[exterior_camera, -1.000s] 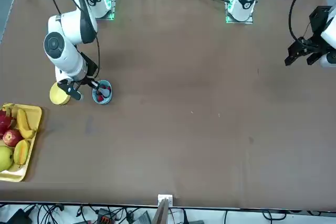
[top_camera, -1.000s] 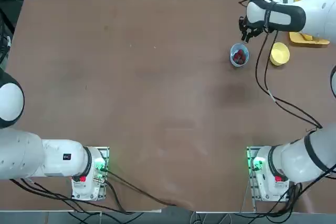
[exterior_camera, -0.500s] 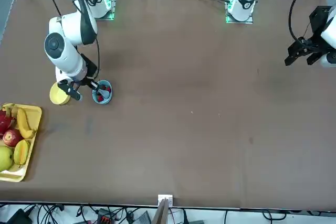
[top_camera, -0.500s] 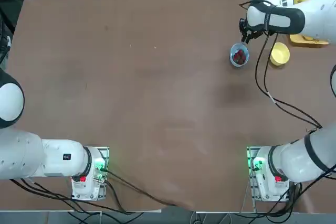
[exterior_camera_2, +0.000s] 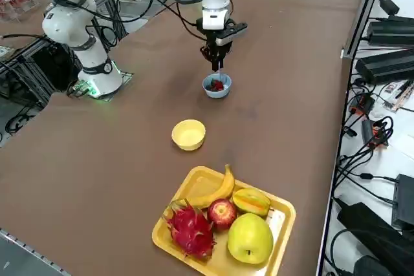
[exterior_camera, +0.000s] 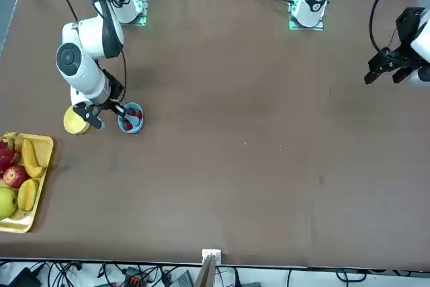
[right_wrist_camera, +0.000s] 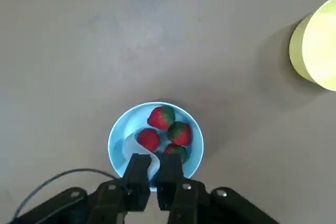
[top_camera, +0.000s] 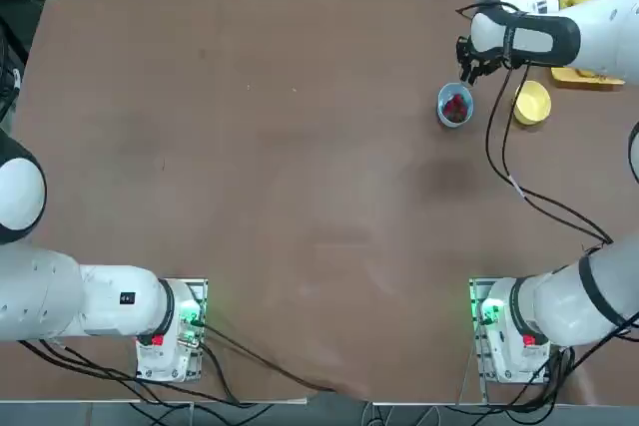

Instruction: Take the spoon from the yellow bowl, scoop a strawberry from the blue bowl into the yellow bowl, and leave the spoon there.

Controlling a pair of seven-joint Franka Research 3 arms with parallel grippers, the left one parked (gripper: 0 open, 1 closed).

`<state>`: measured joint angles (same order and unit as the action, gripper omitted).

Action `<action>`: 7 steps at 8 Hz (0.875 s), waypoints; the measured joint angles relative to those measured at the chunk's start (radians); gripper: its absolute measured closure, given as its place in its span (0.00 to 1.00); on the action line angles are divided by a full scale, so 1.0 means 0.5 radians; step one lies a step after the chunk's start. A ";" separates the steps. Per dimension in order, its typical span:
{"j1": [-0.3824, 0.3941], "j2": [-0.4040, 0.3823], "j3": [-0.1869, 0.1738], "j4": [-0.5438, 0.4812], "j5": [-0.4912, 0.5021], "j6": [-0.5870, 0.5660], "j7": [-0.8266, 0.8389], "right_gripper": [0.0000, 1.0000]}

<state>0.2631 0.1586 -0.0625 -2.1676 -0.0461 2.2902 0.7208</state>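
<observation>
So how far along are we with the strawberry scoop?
Done: the spoon is out of the yellow bowl, which sits empty. In hand: the right gripper is shut on the spoon, its tip down in the blue bowl beside four strawberries; none looks scooped up yet. Left: lift one berry, carry it to the yellow bowl, tip it in and leave the spoon there.
</observation>
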 joint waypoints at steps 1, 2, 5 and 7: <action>-0.001 0.014 0.000 -0.001 0.000 0.012 0.003 0.89; -0.001 0.027 0.000 -0.001 0.000 0.018 0.006 0.89; 0.003 0.059 0.003 -0.002 0.000 0.023 0.008 0.89; 0.018 0.059 0.014 -0.002 -0.040 0.007 0.007 0.89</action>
<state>0.2720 0.1882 -0.0554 -2.1684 -0.0661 2.2935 0.7244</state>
